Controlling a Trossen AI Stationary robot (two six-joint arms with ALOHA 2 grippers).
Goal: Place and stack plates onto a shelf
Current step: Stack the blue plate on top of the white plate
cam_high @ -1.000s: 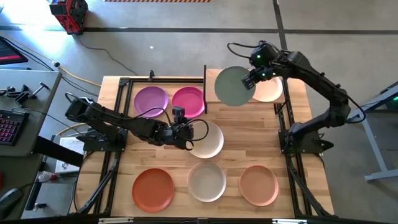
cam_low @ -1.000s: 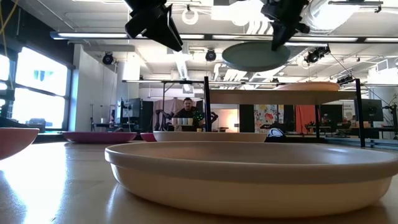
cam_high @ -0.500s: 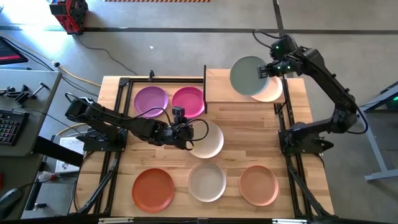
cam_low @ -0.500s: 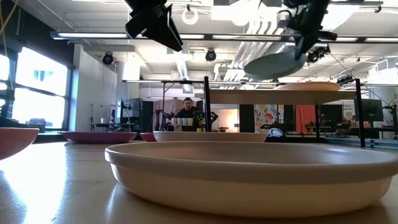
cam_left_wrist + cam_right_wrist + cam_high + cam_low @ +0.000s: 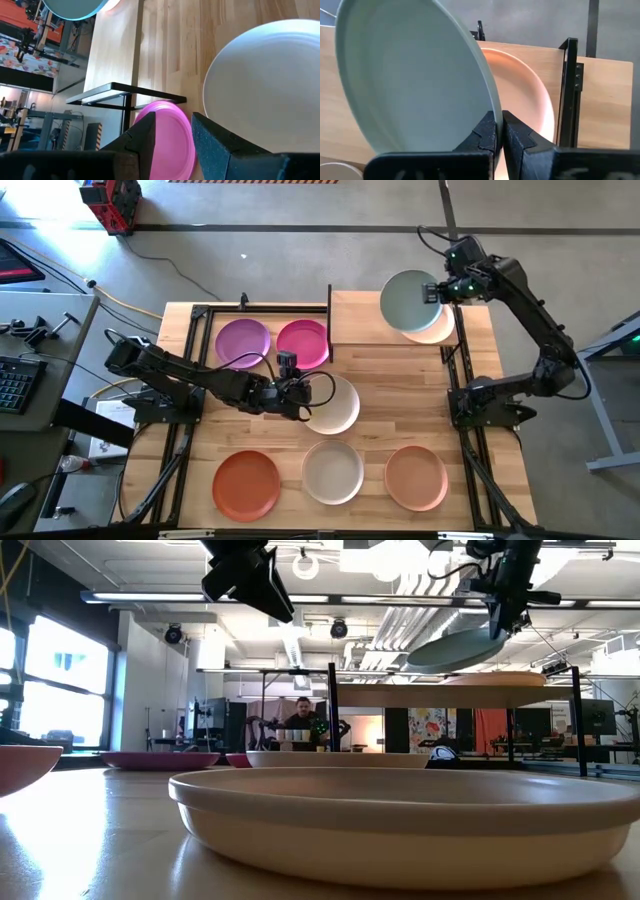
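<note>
My right gripper [image 5: 439,290] is shut on the pale mint plate [image 5: 408,302] and holds it in the air over a peach plate [image 5: 437,328] that lies on the right half of the shelf [image 5: 355,320]. In the low view the mint plate [image 5: 455,648] hangs tilted above the shelf board [image 5: 400,696]. My left gripper [image 5: 300,394] is open and hovers above the table, between the magenta plate [image 5: 170,137] and the cream plate [image 5: 270,85], touching neither. The purple plate [image 5: 243,342] and magenta plate [image 5: 303,343] lie flat on the table left of the shelf. My right gripper pinches the mint plate's rim [image 5: 494,116] between its two fingers, one on the plate's inner face and one on its underside, at the plate's right edge. The fingers come slanting from above and the table's right. The plate is lifted clear and tilted, its free left side lower.
Along the near edge lie an orange-red plate [image 5: 246,483], an off-white plate [image 5: 333,470] and a peach plate [image 5: 415,477]. The shelf's black frame post [image 5: 330,320] stands at its left end. The shelf's left half is bare. A person shows in the room beyond [image 5: 302,720].
My right gripper has carried the mint plate toward the table's right, from the shelf's left half to above the peach plate, and a little down. The plate, level at first, has tipped so its left side hangs lower. The left arm has kept still.
</note>
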